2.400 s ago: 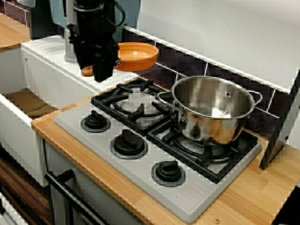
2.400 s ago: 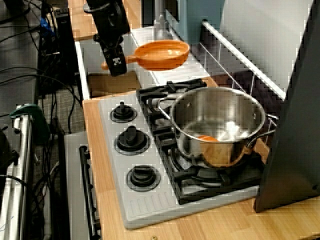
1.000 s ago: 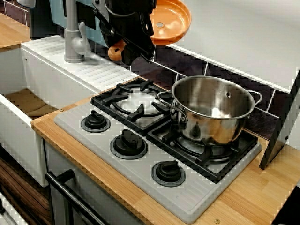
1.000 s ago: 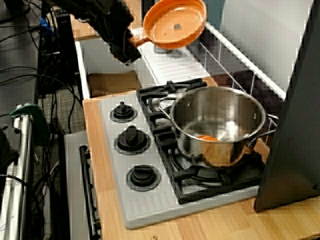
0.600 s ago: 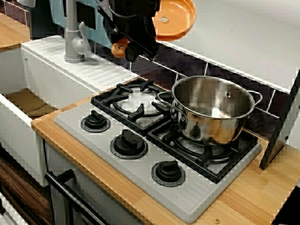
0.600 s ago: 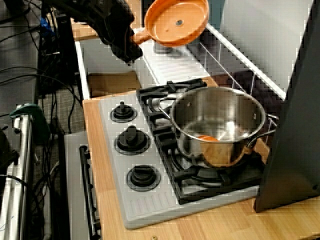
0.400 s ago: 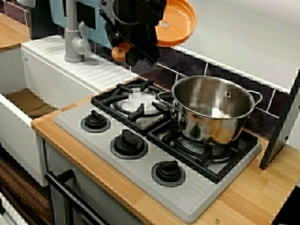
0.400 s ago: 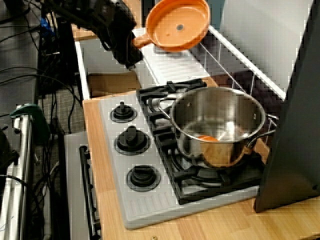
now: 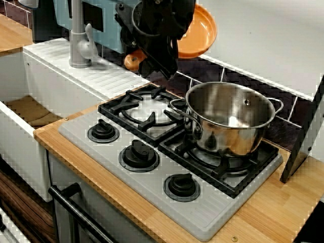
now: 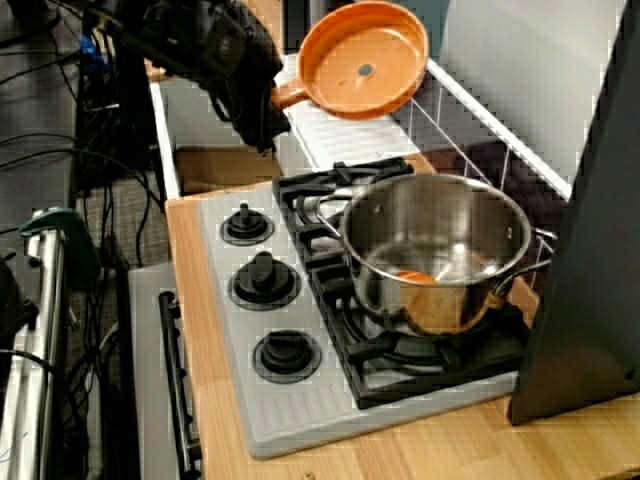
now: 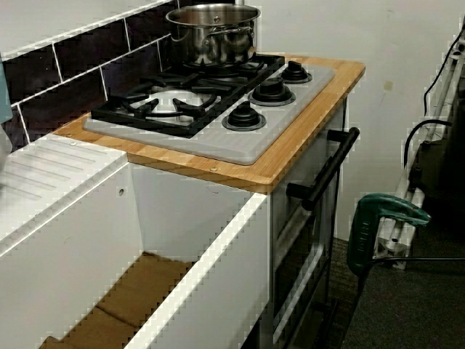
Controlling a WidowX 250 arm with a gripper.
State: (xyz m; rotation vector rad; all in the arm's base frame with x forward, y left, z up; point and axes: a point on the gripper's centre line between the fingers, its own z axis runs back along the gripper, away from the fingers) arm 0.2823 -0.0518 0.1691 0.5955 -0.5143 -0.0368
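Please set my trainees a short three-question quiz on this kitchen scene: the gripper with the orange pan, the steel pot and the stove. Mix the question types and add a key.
1. True or false: the gripper grips the orange pan by its handle and holds it in the air, tilted.
2. Multiple choice: where does the steel pot stand? A hanging from the gripper; B on the stove; C inside the orange pan.
3. Short answer: how many knobs are in the row along the front of the stove?
Key: 1 true; 2 B; 3 three.
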